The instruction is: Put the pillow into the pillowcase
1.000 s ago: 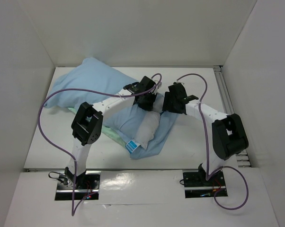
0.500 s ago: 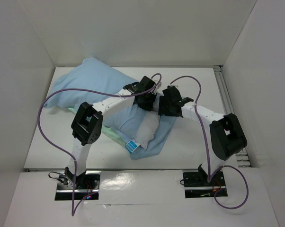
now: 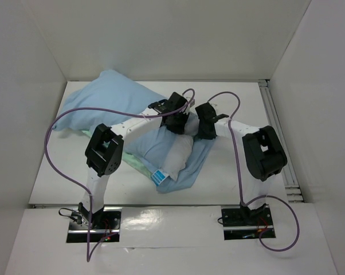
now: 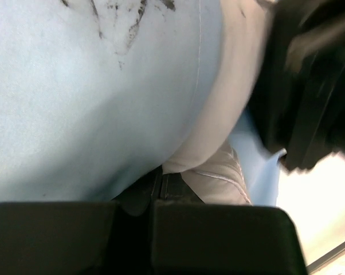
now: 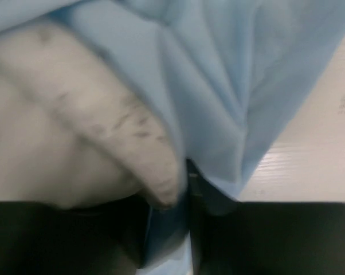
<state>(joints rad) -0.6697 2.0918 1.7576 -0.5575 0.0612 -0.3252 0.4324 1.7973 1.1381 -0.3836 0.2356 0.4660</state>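
**Pillow part-sheathed, both grippers clamped on cloth**

Nearest the arm bases: exposed white end of pillow [image 3: 177, 157], protruding from the mouth of pillowcase [image 3: 104, 103], with blue-and-white label [image 3: 159, 176] at the near corner. Resting on table [image 3: 230, 172], over loose light-blue cloth spread beneath and to the right; sea-green face visible along the near left edge.

Just beyond: left gripper [image 3: 177, 121], jaws fully closed, pinching the pillowcase hem at the junction of blue cloth and white pillow.

Close beside it, to the right: right gripper [image 3: 204, 130], fingers drawn nearly together on a fold of blue pillowcase cloth, white pillow bulging just left of that fold.

Farthest: covered bulk of pillow, plump under light blue, reaching toward the far left corner.
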